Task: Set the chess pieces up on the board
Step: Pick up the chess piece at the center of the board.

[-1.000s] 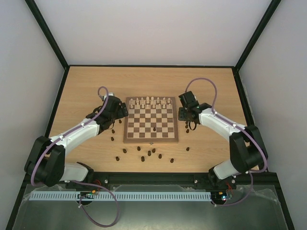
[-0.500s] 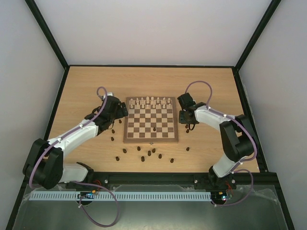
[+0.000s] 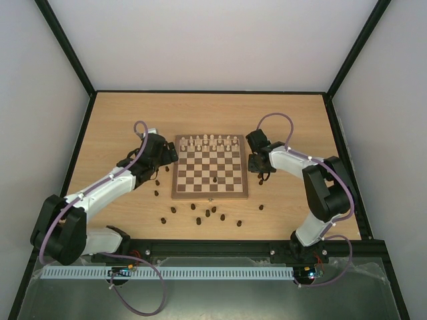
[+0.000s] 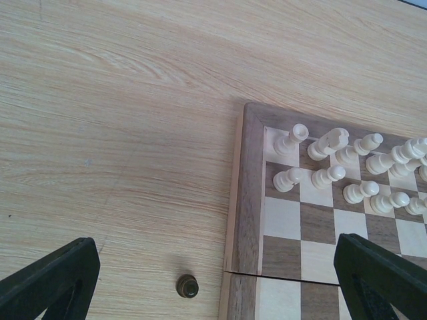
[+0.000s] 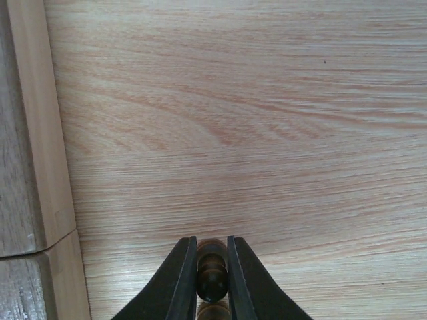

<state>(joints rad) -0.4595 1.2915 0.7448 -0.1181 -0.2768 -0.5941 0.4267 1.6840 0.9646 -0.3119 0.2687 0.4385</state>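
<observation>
dark brown chess piece sat clamped in your right tool, over the worktop; the board lay just left of that tool. your left tool stood apart, holding nothing.

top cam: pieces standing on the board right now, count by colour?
Cream pieces: 16, filling the two far rows
Dark brown pieces: 1
Total on the board: 17
</observation>
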